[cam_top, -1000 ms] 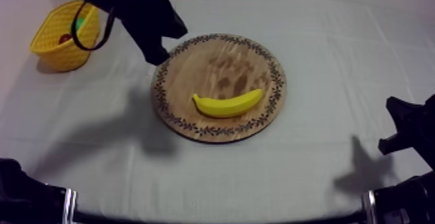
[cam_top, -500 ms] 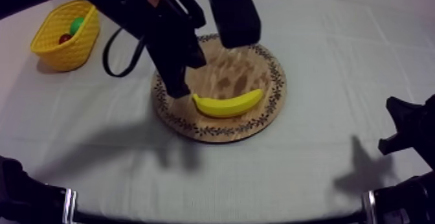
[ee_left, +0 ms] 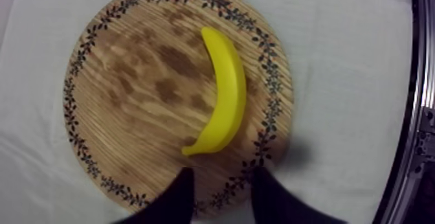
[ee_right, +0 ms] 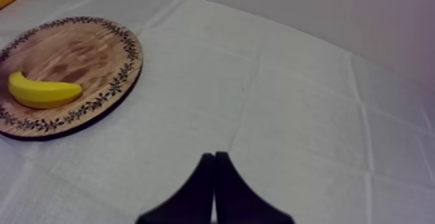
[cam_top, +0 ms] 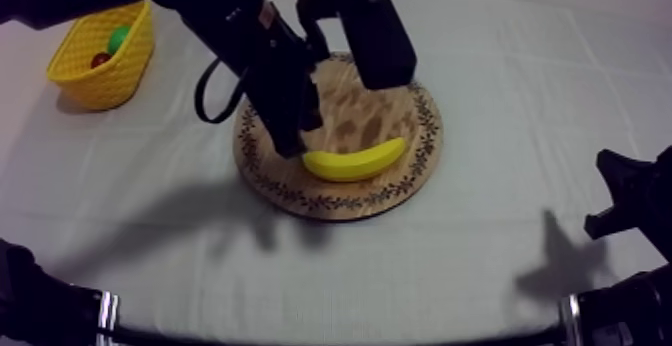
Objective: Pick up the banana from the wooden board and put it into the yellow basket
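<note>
Banana (cam_top: 355,160) lying on wooden board (cam_top: 405,185). Left gripper (ee_left: 221,175) fingers apart, empty, just off banana's end, over board rim. Yellow basket (cam_top: 90,75) well apart, at table's left. Right gripper (ee_right: 214,162) fingers pressed together over bare cloth (ee_right: 311,110).

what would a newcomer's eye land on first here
The yellow banana lying on the round wooden board, dead centre, stands out most. The left pincer hangs open over the board at one end of the fruit, and the yellow basket sits far off to the left.
</note>
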`<state>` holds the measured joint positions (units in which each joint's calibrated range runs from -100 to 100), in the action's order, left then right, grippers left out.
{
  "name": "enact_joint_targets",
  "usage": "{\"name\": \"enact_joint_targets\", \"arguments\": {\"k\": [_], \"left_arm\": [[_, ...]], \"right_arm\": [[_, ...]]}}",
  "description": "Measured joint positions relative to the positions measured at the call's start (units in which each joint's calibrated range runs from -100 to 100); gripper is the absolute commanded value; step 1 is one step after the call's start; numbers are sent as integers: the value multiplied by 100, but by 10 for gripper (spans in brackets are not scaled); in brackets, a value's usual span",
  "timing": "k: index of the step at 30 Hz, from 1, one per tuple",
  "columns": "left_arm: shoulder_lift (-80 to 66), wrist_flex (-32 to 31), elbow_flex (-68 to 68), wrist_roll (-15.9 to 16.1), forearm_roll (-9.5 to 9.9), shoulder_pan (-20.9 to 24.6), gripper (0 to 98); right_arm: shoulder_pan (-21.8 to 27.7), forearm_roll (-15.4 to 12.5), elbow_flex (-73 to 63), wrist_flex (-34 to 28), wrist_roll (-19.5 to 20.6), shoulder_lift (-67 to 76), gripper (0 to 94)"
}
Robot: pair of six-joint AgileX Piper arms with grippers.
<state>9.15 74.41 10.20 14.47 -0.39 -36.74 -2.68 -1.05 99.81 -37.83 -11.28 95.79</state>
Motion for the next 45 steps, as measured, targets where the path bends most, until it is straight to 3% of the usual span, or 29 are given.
{"name": "enact_joint_targets", "arguments": {"k": [3, 8, 18, 28, 45], "left_arm": [[13, 64, 12, -57, 39, 8, 731], [70, 86, 13, -107, 111, 8, 779], [456, 48, -62, -74, 131, 4, 786], [1221, -214, -258, 8, 39, -101, 784], [2813, -95, -1295, 167, -104, -91, 773]], "right_arm": [[0, 0, 0, 0, 0, 0, 2], [0, 0, 0, 0, 0, 0, 2], [0, 0, 0, 0, 0, 0, 2], [0, 0, 0, 0, 4, 0, 2], [0, 0, 0, 0, 4, 0, 2]]}}
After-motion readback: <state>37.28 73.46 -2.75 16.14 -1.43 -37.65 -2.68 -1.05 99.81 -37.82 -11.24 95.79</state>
